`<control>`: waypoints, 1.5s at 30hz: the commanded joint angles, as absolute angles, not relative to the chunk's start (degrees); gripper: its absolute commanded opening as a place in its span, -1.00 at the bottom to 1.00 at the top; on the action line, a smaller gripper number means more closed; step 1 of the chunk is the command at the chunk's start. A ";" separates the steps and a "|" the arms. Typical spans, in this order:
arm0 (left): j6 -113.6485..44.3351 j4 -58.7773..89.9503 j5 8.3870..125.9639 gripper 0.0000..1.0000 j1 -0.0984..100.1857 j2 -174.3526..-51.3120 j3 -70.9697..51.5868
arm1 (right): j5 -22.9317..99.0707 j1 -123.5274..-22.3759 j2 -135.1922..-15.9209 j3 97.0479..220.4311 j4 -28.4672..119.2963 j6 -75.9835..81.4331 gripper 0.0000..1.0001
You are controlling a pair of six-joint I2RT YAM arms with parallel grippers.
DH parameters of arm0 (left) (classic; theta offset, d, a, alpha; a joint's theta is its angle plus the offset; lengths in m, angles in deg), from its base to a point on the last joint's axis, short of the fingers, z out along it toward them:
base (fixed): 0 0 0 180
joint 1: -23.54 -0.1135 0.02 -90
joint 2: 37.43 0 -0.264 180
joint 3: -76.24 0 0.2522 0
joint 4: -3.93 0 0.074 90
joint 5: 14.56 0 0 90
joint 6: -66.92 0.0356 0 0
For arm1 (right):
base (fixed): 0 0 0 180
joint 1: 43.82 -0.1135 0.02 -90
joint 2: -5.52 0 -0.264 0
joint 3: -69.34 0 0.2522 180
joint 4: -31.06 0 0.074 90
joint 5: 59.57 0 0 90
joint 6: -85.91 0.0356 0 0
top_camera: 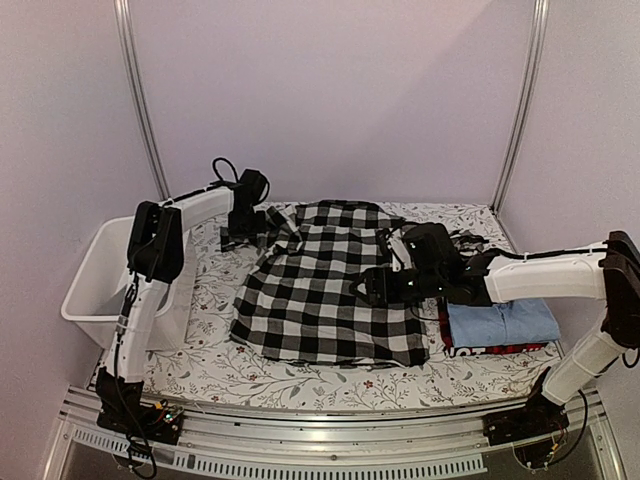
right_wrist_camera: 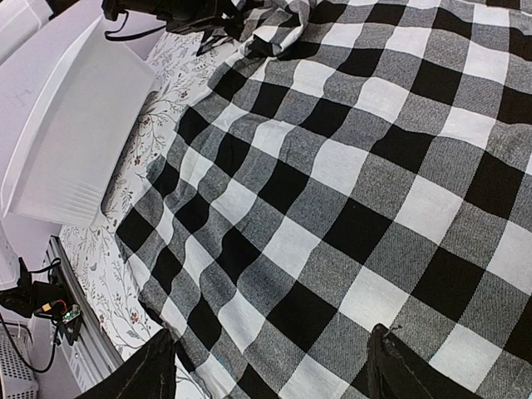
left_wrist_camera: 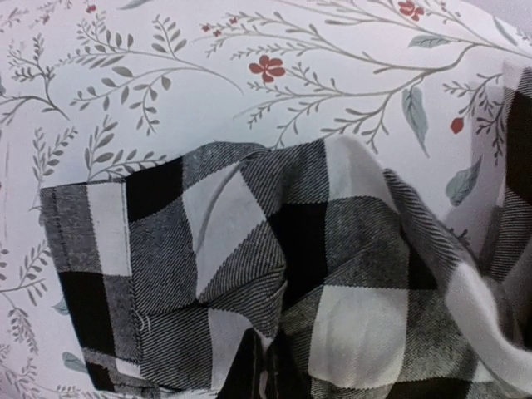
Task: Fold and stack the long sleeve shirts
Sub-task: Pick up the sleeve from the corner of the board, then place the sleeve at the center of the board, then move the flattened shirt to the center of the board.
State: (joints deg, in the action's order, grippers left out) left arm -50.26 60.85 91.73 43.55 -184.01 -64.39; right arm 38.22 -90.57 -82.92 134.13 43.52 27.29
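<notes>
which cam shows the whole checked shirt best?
Top external: the checked shirt lies spread with nearly its full outline visible. Left wrist shows only a rumpled edge; right wrist only part of its flat body.

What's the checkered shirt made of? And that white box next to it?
The checked shirt looks like soft woven cloth, maybe flannel: diagonal threads show up close, and it wrinkles. The white tub looks like smooth plastic with stiff, even walls.
</notes>
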 commanded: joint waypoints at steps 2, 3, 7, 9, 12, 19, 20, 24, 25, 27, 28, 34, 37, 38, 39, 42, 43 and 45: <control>-46.02 58.48 94.32 -1.00 44.51 -172.89 -64.28 | 36.52 -90.24 -81.33 136.14 44.69 27.47 0.53; -44.50 58.28 94.47 -1.00 45.29 -171.61 -64.41 | 35.91 -90.23 -81.32 136.53 44.73 27.40 0.53; -39.56 57.75 93.38 -1.00 49.06 -166.61 -62.95 | 32.48 -90.23 -80.46 137.70 46.85 27.20 0.53; -37.46 57.85 90.65 -1.00 51.26 -165.02 -61.42 | 30.86 -90.25 -79.90 138.26 47.49 27.24 0.52; -35.01 57.34 86.54 -1.00 55.72 -163.02 -57.55 | 25.86 -90.19 -79.24 139.47 48.94 27.49 0.49; -33.34 52.93 78.30 -0.91 65.70 -162.37 -47.57 | 18.60 -89.74 -77.08 139.16 49.92 29.44 0.50; -33.79 52.48 76.82 -0.88 66.23 -162.82 -46.96 | 17.96 -89.48 -76.89 138.90 49.85 29.96 0.51; -35.96 51.20 72.48 -0.45 66.63 -163.00 -45.79 | 18.37 -88.09 -77.66 138.74 48.52 31.37 0.53; -36.78 51.16 72.45 -0.30 66.61 -162.00 -45.35 | 18.51 -87.92 -78.16 139.30 48.43 31.25 0.53; -39.09 50.56 73.20 -0.14 66.38 -158.98 -43.15 | 19.21 -87.86 -80.60 140.90 48.52 30.79 0.54; -40.37 50.42 74.39 -0.08 66.20 -157.05 -41.51 | 19.68 -87.86 -81.51 141.78 49.09 30.54 0.53; -50.83 50.11 80.54 -0.01 61.99 -142.94 -21.21 | 19.83 -87.86 -84.69 142.24 57.68 33.17 0.39; -53.72 47.36 78.94 -0.03 58.93 -136.17 -8.88 | 20.33 -88.38 -83.14 138.41 63.36 35.60 0.36; -54.12 46.94 78.53 -0.02 58.65 -134.68 -6.17 | 20.42 -88.77 -81.34 136.60 64.11 36.16 0.36; -54.63 47.05 78.11 -0.02 58.74 -133.66 -3.94 | 20.51 -89.04 -79.57 134.89 64.73 37.04 0.36; -57.33 48.86 79.18 -0.03 59.63 -131.33 1.26 | 22.74 -89.62 -75.30 130.55 66.00 38.86 0.35; -58.41 49.86 80.30 -0.02 59.97 -130.31 2.84 | 22.97 -90.19 -74.40 129.72 66.86 39.34 0.34; -60.51 51.03 82.29 -0.02 60.43 -128.08 6.01 | 23.04 -91.79 -73.57 128.48 68.35 40.64 0.33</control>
